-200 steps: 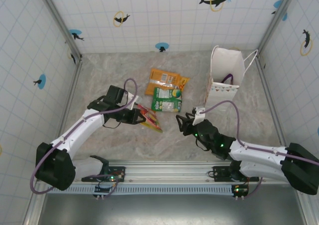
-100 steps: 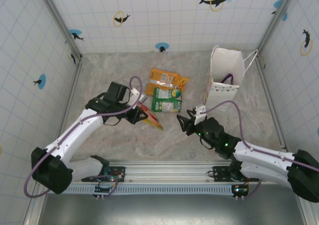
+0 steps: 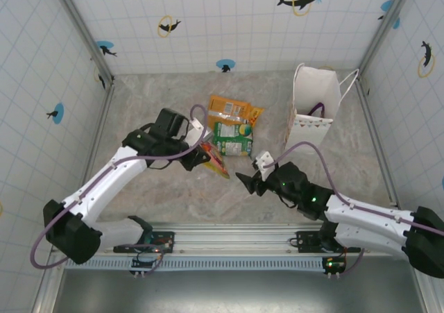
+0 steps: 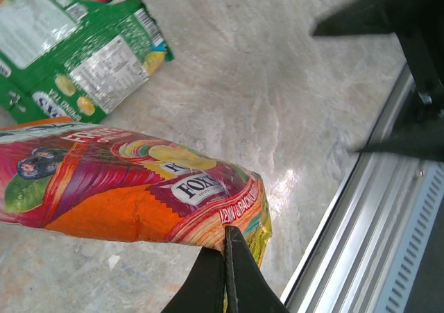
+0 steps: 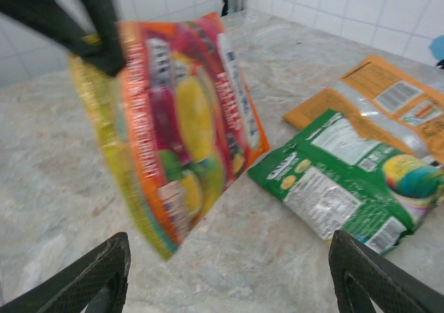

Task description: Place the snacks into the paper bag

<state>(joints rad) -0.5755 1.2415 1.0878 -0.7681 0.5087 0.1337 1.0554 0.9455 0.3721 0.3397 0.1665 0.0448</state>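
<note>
Top view: the left tool (image 3: 202,155) is clamped on one end of the red packet (image 3: 216,164). The packet's long axis runs from that grip down toward the right tool (image 3: 247,181). The right tool's jaws stand apart, and it sits just beside the packet's free end. The bag (image 3: 310,124) stands upright, well apart to the right and rear, and we judge the right arm the nearer to it. A green packet (image 3: 232,138) and an orange packet (image 3: 232,110) lie flat on the tabletop (image 3: 152,209), between the left tool and the bag.

Left wrist: the left tool (image 4: 227,242) has its fingers together on the seam of the red packet (image 4: 125,188), which stretches away to the left. The green packet (image 4: 76,56) lies beyond it. The right tool (image 4: 340,87) shows dark at upper right, prongs apart and aimed our way. A rail (image 4: 374,243) runs along the near edge.

Right wrist: the right tool (image 5: 229,257) is spread wide. The red packet (image 5: 180,125) hangs ahead of it, off the tabletop, with its long axis near upright and tilted. Its upper corner is pinched by the left tool (image 5: 104,49). The packet sits left of the gap's centre. The green packet (image 5: 347,181) and orange packet (image 5: 388,98) lie flat behind.

We judge that the next move turns on the packet lying straight ahead of the open right tool. It looks like a handover toward the bag's side.
</note>
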